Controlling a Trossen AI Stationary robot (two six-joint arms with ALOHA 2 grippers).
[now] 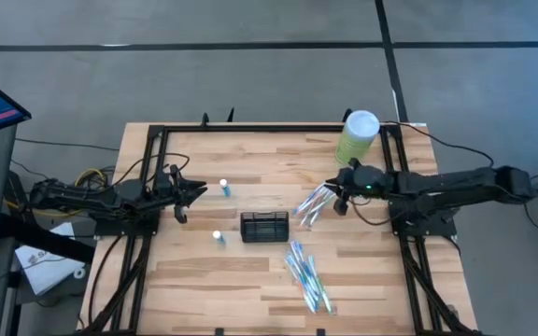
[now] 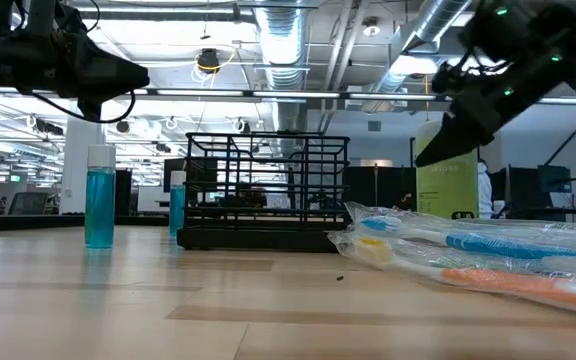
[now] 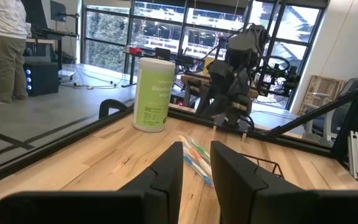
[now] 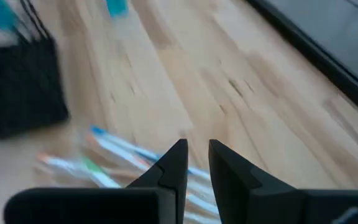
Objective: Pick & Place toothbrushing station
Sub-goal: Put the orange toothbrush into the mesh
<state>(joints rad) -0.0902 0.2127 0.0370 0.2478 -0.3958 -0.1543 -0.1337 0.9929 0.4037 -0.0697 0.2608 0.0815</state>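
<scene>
Hovering over the table (image 1: 250, 280), my right gripper (image 1: 336, 198) sits above the upper bundle of wrapped toothbrushes (image 1: 312, 205), right of the holder (image 1: 265, 227) — its fingers (image 4: 174, 163) stand slightly apart with a narrow gap, grasping nothing. The holder, a black wire-mesh box, rests upright mid-table. My left gripper (image 1: 187, 194) hangs well left of the holder, fingers (image 3: 169, 171) also parted a little and empty. Two blue bottles (image 1: 224, 189) stand left of the holder — one nearer, one farther. A second bundle (image 1: 306, 275) lies below-right of the holder, and a green canister (image 1: 357, 136) stands beyond the right gripper.
</scene>
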